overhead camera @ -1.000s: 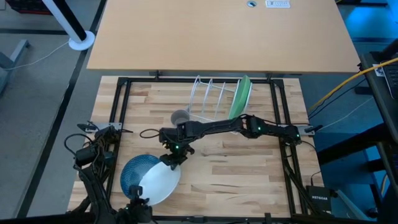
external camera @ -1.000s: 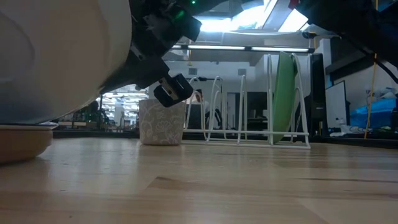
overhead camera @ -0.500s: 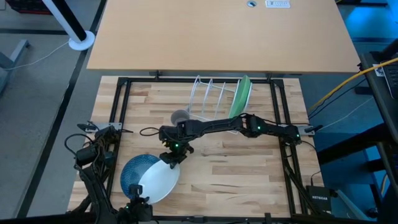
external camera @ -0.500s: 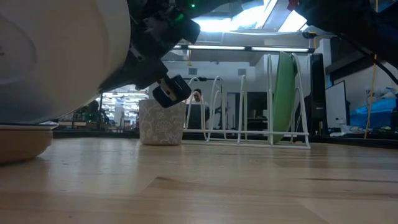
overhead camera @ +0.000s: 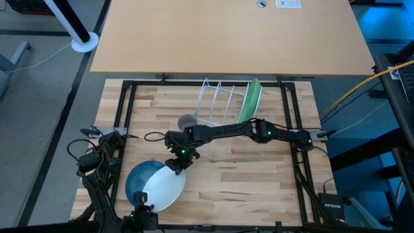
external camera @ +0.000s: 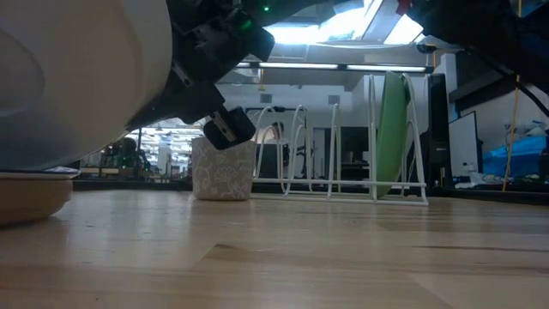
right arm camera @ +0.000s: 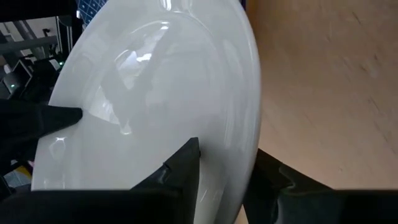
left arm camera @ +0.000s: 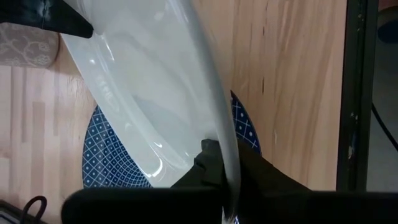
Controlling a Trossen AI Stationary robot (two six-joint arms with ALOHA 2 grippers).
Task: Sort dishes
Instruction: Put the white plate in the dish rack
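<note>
The white plate [overhead camera: 162, 188] is tilted over the dark blue plate [overhead camera: 137, 178], which lies flat near the table's near-left corner. My right gripper [overhead camera: 176, 165] reaches across from the right and is shut on the white plate's far rim. My left gripper [overhead camera: 143, 211] is shut on its near rim. The green plate [overhead camera: 251, 100] stands on edge in the white wire rack [overhead camera: 220, 100]. The brown-orange plate does not show in the high view. In the low view a tan flat edge [external camera: 30, 193] lies under the white plate [external camera: 77, 77]; which plate it is I cannot tell. My left gripper [left arm camera: 224, 165] pinches the white plate's rim [left arm camera: 219, 134] between its two fingers, one on each face, at the plate's near edge. The plate stands tilted above the blue plate [left arm camera: 106, 162]. My right gripper [right arm camera: 227, 162] pinches the opposite rim [right arm camera: 249, 124], one finger [right arm camera: 183, 165] on the upper face and one beneath, coming from the table's right and slanting down. That side is raised.
A small grey cup [overhead camera: 187, 122] stands just left of the rack, close to the right arm's forearm. The rack's left slots hold nothing. Bare wood lies at the table's middle and near right [overhead camera: 252, 181]. A black frame [overhead camera: 123, 116] borders the table.
My right gripper and the white plate have shifted a little toward the table's left, the hold unchanged. Nothing else has moved.
</note>
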